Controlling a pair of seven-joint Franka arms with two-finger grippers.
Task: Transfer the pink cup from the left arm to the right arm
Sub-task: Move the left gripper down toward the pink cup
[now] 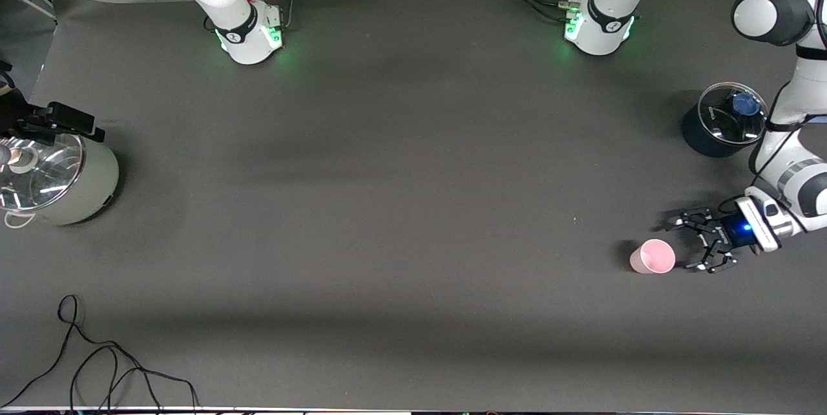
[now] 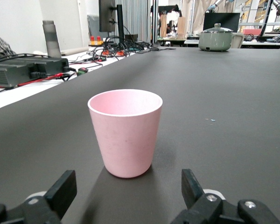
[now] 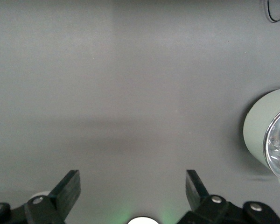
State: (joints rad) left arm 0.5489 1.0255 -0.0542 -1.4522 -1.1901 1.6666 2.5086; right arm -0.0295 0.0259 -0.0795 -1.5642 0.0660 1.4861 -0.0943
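Pink cup point(image 1: 652, 256) stands upright on the dark matte table point(image 1: 387, 208), toward the left arm's end and nearer the front camera than the dark pot point(image 1: 717, 134). Small, plain, pale pink, tapered to a narrower base, no handle; smooth dull surface, probably plastic, with a thin rounded rim and an empty inside. Left gripper point(image 1: 694, 242), a black open-frame claw with a blue wrist light, sits low just beside the cup, its fingers spread wide and not touching it. Right gripper point(image 3: 133, 186) waits above bare table near the pale green pot point(image 1: 61, 176), its fingers also wide apart and holding nothing. Both pots have shiny glass lids. A loose black cable point(image 1: 97, 363) lies near the front edge.
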